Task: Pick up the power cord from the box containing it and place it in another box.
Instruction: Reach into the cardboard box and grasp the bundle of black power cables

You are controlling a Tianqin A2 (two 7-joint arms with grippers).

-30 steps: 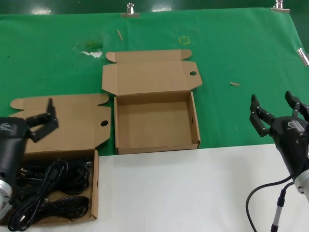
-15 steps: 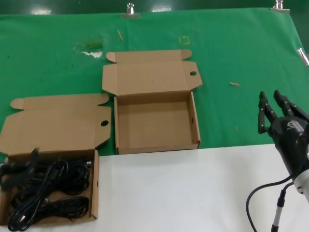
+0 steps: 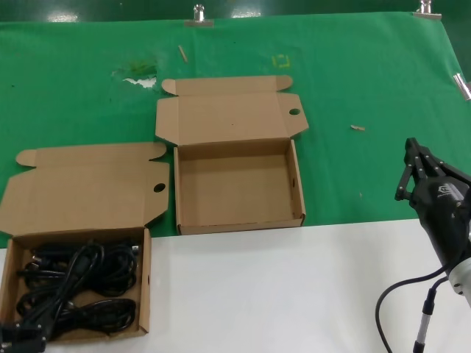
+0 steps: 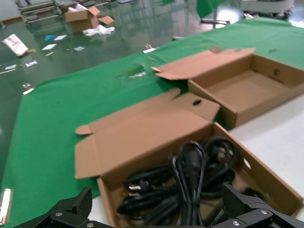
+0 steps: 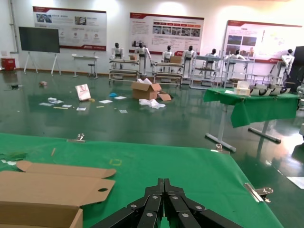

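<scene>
My looped black power cord (image 3: pixel 77 287) lies in the shallow brown cardboard box (image 3: pixel 146 283) at my left; my left gripper (image 4: pixel 161 216) gapes wide beside it. My right gripper (image 5: pixel 164 187) is pressed closed, hovering far right over green cloth (image 3: pixel 368 88).

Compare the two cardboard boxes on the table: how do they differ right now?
The box containing it is filled with the black power cord; another box is bare inside. The box containing it sits nearer the robot on its left, partly on the white surface; another box sits farther out, mid-table, on the green cloth. The left gripper hovers open at the near edge of the full one; nothing is near the other. Both are open, shallow, brown, with holed flap lids.
</scene>
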